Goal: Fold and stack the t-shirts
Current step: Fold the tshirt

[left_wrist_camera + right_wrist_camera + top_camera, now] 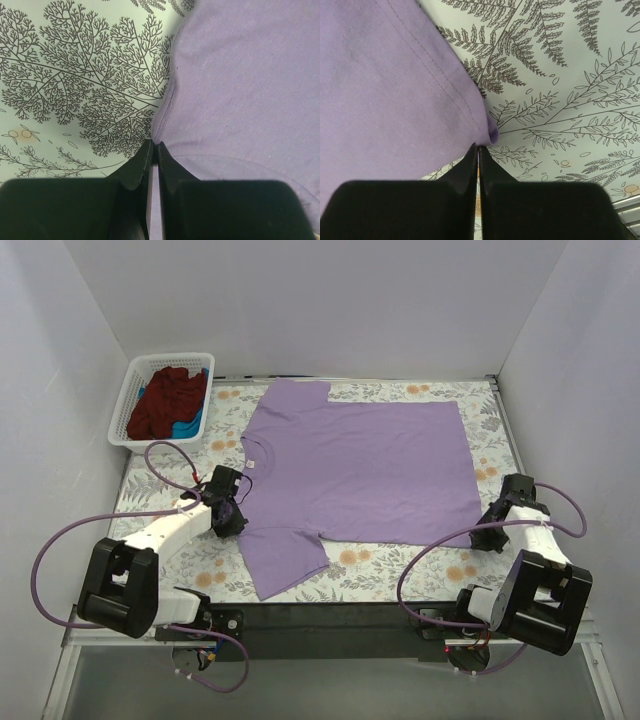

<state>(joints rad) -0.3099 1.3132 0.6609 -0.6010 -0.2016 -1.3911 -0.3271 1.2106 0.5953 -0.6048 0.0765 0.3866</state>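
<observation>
The light lavender-purple t-shirt point(360, 465) lies spread flat on the leaf-patterned table cover, collar to the left and hem to the right. My left gripper point(232, 512) is shut on the shirt's edge by the near shoulder; in the left wrist view the gripper point(155, 146) has its tips closed on a fold of the purple cloth point(240, 90). My right gripper point(487, 530) is shut at the near hem corner; in the right wrist view the gripper point(478, 146) pinches the curled corner of the shirt point(385, 85). A dark maroon-red t-shirt point(165, 400) and a bright blue one point(190, 423) lie bunched in the basket.
A white lattice basket point(125, 410) stands at the far left corner. White walls close in the table on the left, back and right. The table cover point(440, 565) shows bare along the near edge and the right side.
</observation>
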